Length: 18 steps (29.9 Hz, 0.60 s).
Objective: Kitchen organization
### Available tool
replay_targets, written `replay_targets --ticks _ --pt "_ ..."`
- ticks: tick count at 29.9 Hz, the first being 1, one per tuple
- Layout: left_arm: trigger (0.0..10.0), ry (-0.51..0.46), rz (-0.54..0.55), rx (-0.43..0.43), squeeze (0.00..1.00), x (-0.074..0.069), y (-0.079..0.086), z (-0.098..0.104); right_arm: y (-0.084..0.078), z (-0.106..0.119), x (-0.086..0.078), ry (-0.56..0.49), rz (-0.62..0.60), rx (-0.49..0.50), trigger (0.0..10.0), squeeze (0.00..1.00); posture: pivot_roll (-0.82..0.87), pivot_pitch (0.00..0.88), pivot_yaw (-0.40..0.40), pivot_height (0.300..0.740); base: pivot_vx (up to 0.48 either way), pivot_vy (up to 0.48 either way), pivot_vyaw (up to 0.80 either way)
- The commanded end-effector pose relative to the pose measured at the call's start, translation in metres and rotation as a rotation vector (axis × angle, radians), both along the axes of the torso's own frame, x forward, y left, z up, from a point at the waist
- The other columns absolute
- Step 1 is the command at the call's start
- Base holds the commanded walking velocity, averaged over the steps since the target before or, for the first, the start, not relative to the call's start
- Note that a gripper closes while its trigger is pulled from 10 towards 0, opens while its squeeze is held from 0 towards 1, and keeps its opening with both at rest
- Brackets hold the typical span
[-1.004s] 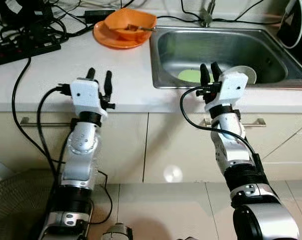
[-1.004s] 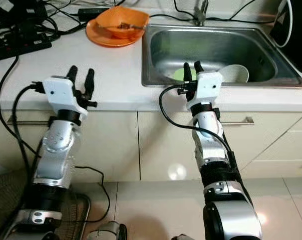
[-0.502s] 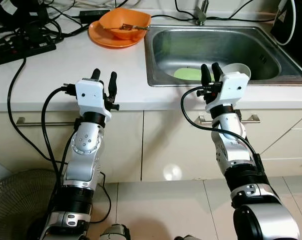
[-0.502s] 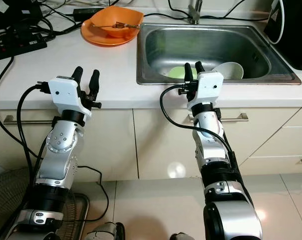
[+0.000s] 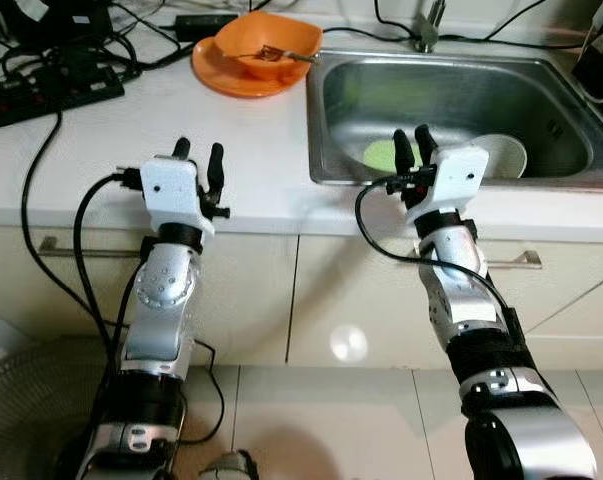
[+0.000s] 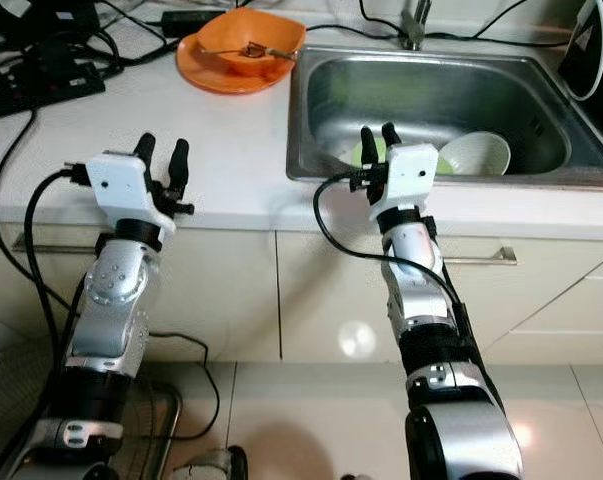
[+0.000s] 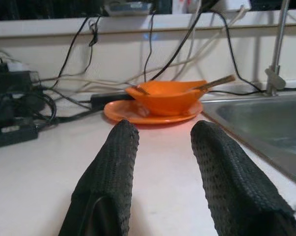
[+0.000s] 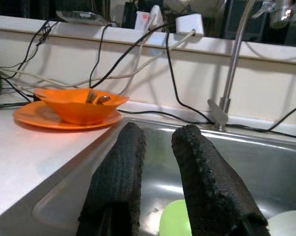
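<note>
Countertop approach under way: right gripper (image 5: 408,145), fingers narrowly apart, empty, poised over sink (image 5: 451,85); green plate (image 5: 383,153) just beyond. Left gripper (image 5: 198,162) part-open. Next: reach down.

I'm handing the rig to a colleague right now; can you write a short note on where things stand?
Left gripper: open, holding nothing, raised over the white countertop near its front edge.
Right gripper: open, holding nothing, at the front rim of the stainless steel sink.
In the sink: a light green plate and a white bowl.
At the back of the counter: an orange bowl with utensils in it, sitting on an orange plate, beside black cables.
Done: nothing visibly picked up or moved.
Left: all the dishes still need handling.
</note>
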<state>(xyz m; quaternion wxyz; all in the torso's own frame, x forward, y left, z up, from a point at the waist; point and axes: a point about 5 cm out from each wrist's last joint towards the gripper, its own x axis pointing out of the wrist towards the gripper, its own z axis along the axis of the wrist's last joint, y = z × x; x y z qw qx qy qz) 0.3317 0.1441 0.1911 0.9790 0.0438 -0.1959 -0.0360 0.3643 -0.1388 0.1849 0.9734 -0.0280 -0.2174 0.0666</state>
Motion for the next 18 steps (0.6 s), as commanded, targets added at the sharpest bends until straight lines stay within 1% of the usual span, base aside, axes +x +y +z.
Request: replay_targets --ticks 1,6,9,18 --pt "10.0 -0.009 0.013 0.011 0.00 -0.0006 0.0023 0.0032 0.0021 0.0019 0.0002 -0.003 0.008 -0.002 10.0 0.00 0.16 0.121 -0.031 0.740 0.266 0.000 0.61" --pt "10.0 -0.009 0.012 0.011 0.00 -0.0006 0.0022 0.0032 0.0022 0.0019 0.0001 -0.003 0.008 0.002 10.0 0.00 0.16 0.121 -0.031 0.740 0.266 0.000 0.61" --pt "10.0 -0.014 0.008 0.012 0.00 -0.0008 0.0015 0.0046 0.0012 0.0023 0.0006 -0.001 0.006 0.019 10.0 0.00 0.16 0.120 -0.032 0.740 0.265 0.000 0.00" --pt "10.0 -0.020 0.004 0.008 0.00 -0.0012 0.0010 0.0067 0.0018 0.0033 0.0003 -0.006 0.011 0.023 10.0 0.00 0.16 0.121 -0.031 0.740 0.268 0.000 0.00"
